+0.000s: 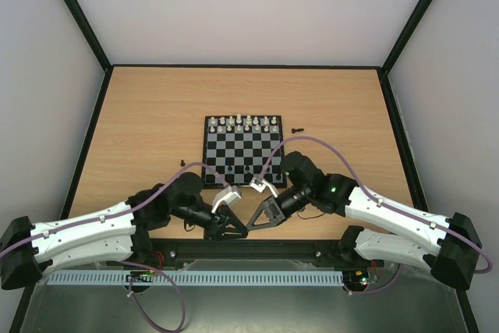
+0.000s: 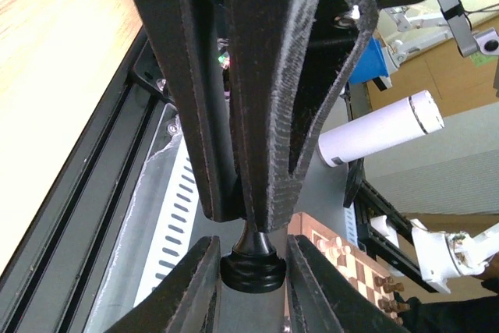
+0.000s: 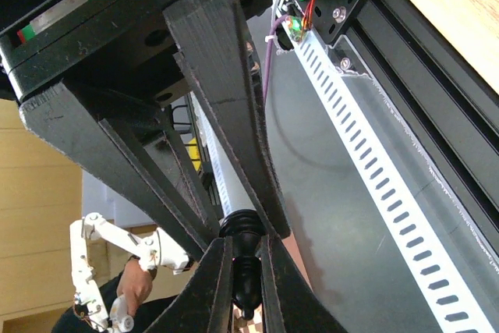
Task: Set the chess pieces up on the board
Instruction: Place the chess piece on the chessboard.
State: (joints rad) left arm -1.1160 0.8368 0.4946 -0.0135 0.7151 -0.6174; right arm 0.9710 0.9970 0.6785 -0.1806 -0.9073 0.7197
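A black chess piece hangs between both grippers in front of the board's near edge. My left gripper is shut on its round base. My right gripper is shut on the slim upper part of the same black piece, coming from the opposite side. From above, the left gripper and right gripper meet tip to tip, hiding the piece. The board lies mid-table. White pieces fill its two far rows, and a few black pieces stand near its front.
Two loose black pieces lie on the wood right of the board, and one more left of it. The black base rail runs just in front of the grippers. Dark frame posts border the table sides.
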